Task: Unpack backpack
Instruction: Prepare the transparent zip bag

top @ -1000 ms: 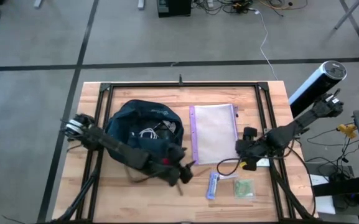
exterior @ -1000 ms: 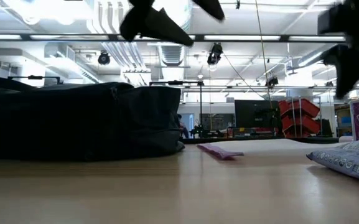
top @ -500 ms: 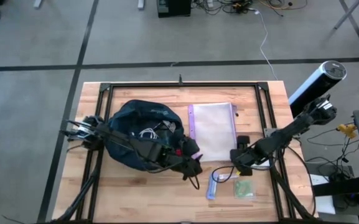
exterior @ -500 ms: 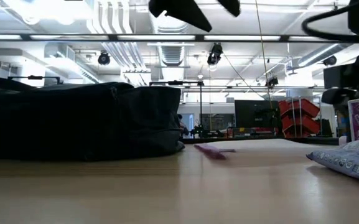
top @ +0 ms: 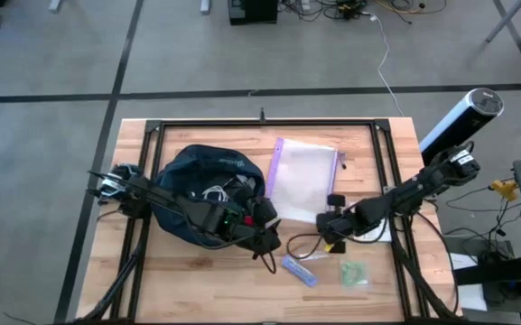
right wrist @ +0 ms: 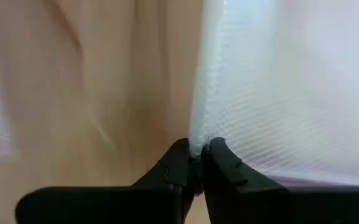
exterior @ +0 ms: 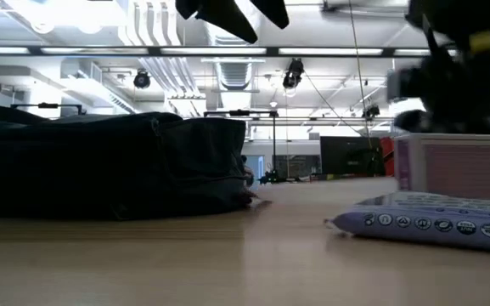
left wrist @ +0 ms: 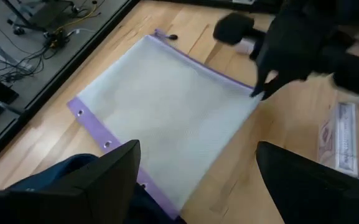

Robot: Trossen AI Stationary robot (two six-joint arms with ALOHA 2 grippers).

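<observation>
Counter: pale wooden top with a black frame laid on it, seen whole in the high view.
Backpack: dark navy, rounded, on the left half of the counter; its mouth gapes upward with white cord visible inside. In the low view it fills the left as a low dark mound.
Zip pouch: clear mesh with purple edging, lying flat just right of the backpack and slightly skewed; the left wrist view shows its punched purple strip and zip pull.
Left gripper: at the near right edge of the backpack, raised off the counter, fingers spread wide with nothing between them.
Right gripper: at the near right corner of the zip pouch, low over the counter; the right wrist view shows its fingers pressed together, pinching the pouch's mesh edge.
Flat packet: purple and white, printed, on the near part of the counter between the two grippers; it lies in the right foreground of the low view.
Green packet: small, just right of the flat packet, near the counter's front edge.
White cylinder: upright device with a dark cap, beyond the counter's right edge.
</observation>
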